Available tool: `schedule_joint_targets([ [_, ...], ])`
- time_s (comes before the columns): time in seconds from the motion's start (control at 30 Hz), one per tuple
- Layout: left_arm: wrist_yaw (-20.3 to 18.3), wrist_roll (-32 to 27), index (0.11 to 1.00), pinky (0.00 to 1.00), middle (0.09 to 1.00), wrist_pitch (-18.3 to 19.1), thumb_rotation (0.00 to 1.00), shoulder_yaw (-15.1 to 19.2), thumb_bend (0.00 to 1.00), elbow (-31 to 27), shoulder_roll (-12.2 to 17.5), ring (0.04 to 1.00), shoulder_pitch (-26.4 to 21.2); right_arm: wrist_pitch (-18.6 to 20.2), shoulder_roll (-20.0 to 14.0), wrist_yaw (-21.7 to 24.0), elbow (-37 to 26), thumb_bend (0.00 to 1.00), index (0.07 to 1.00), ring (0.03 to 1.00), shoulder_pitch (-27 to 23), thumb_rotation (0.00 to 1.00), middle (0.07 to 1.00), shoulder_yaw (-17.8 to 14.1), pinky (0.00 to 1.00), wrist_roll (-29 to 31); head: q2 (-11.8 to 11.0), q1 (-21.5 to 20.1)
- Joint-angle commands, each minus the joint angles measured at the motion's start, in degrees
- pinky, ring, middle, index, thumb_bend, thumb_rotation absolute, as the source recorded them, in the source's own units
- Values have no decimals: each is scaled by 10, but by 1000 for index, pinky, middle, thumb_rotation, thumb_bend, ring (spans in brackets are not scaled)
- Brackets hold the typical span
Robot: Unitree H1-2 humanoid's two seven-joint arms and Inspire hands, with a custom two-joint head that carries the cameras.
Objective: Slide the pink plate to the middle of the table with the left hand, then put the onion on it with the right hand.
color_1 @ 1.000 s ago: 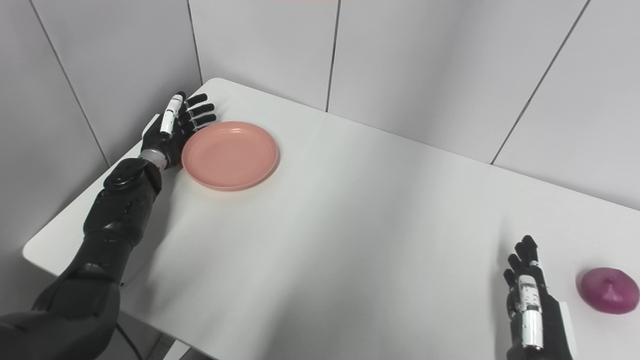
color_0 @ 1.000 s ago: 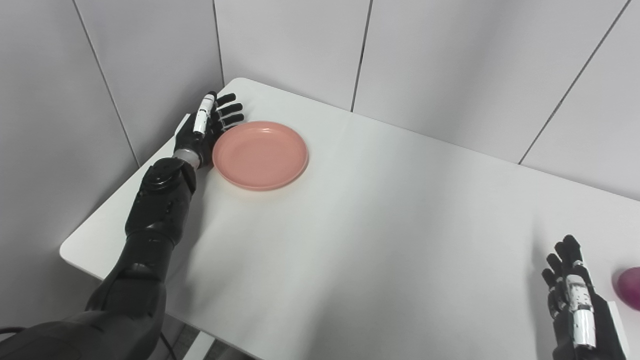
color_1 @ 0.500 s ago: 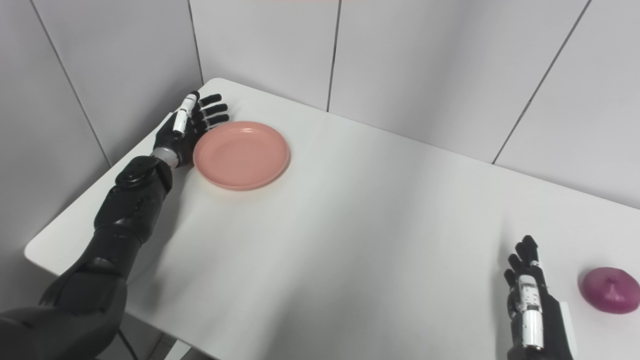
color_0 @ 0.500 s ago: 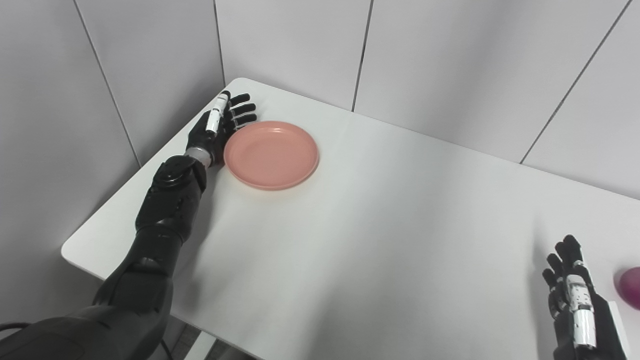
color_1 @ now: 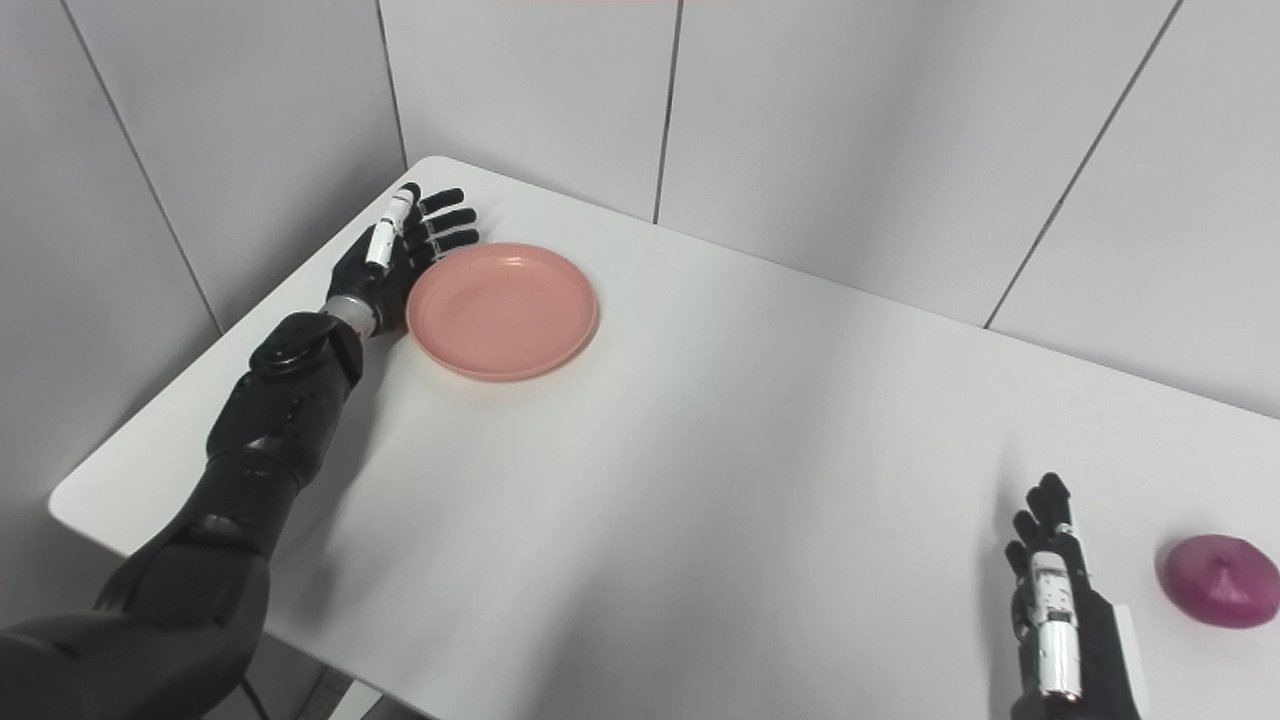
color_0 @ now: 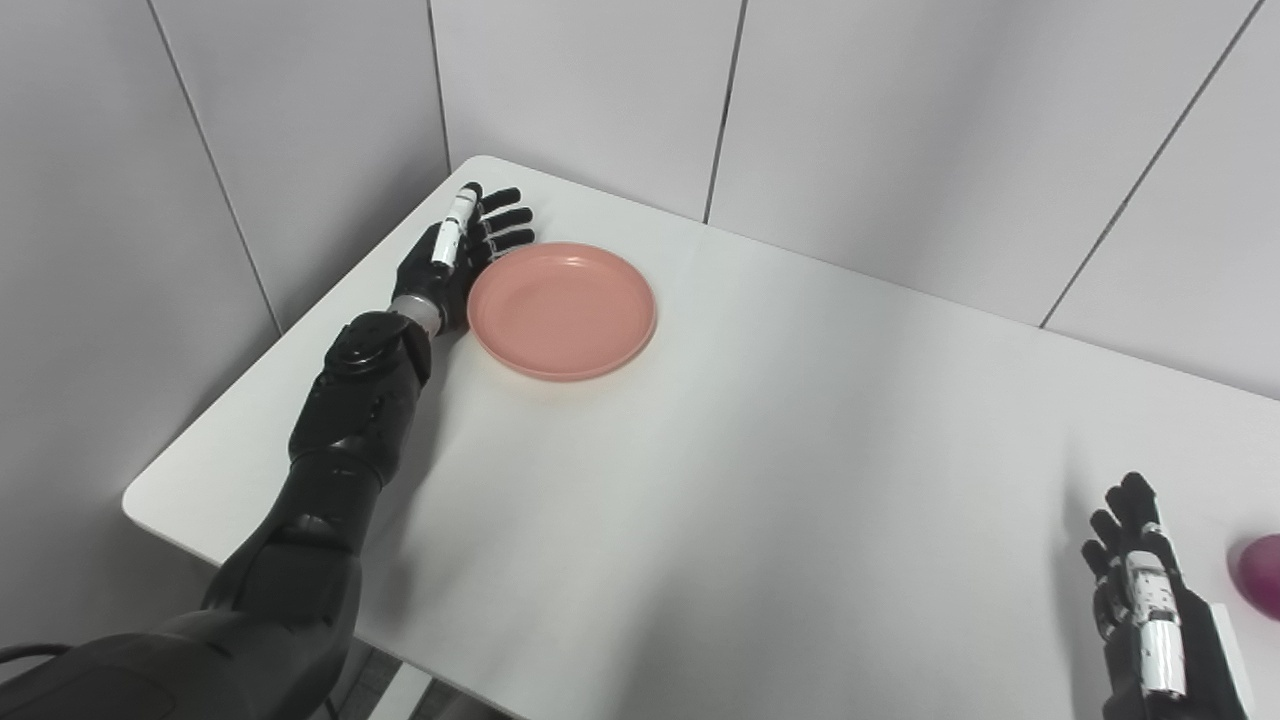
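A broad white rectangular surface (color_1: 720,470) with rounded corners fills most of the view, backed by pale grey wall panels (color_1: 840,120). The black left arm (color_1: 260,420) reaches along the surface's left side toward the far corner. At its end the left robot hand (color_1: 395,250) lies flat with its fingers (color_1: 445,225) stretched out and spread apart, holding nothing, its inner edge touching the left rim of the round, shallow pink plastic plate (color_1: 502,310). That plate sits flat on the surface in the far-left area, well away from the middle. At the near right edge the right robot hand (color_1: 1055,600) is raised with fingers extended and apart, empty. Just beside it to the right, not touching it, the small purple onion (color_1: 1220,594) rests on the surface near the right border.
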Motion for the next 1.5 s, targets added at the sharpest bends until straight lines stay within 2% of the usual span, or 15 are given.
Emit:
schedule_joint_targets([
  [0.0, -10, 2, 746, 742, 764, -4, 1000, -7, 308, 2, 5, 764, -24, -19, 0, 1, -20, 0, 1000, 1000, -8, 1000, 1000, -1, 1000, 0, 1, -1],
  [0.2, -20, 4, 738, 749, 762, -16, 1000, -16, 307, 16, 5, 765, -29, -28, 1, 1, -10, 0, 1000, 1000, -8, 1000, 1000, -4, 1000, 4, 3, -9],
  [0.37, -21, 6, 731, 729, 751, -11, 1000, -20, 314, 15, 2, 750, -33, -59, -7, 6, 15, 0, 1000, 1000, -8, 1000, 1000, -4, 1000, -1, 6, -12],
  [0.63, -23, 1, 736, 718, 757, -6, 1000, -20, 322, 16, -5, 750, -40, -59, -7, 8, 22, 0, 1000, 1000, -6, 1000, 1000, -6, 1000, 5, 10, -26],
  [0.87, -25, 1, 743, 705, 753, -4, 1000, -22, 332, 15, -14, 742, -44, -96, -6, 8, 46, 0, 1000, 1000, -3, 1000, 1000, -8, 1000, 2, 13, -35],
  [1.2, -22, 5, 736, 719, 752, -8, 1000, -27, 360, 14, -34, 744, -42, -107, -13, 16, 65, 0, 1000, 1000, -4, 1000, 1000, -11, 1000, 4, 13, -37],
  [1.47, -23, 6, 743, 725, 759, 4, 1000, -35, 358, -13, -46, 747, -33, -117, -11, 17, 75, 0, 1000, 1000, -3, 1000, 1000, -12, 1000, 6, 20, -52],
])
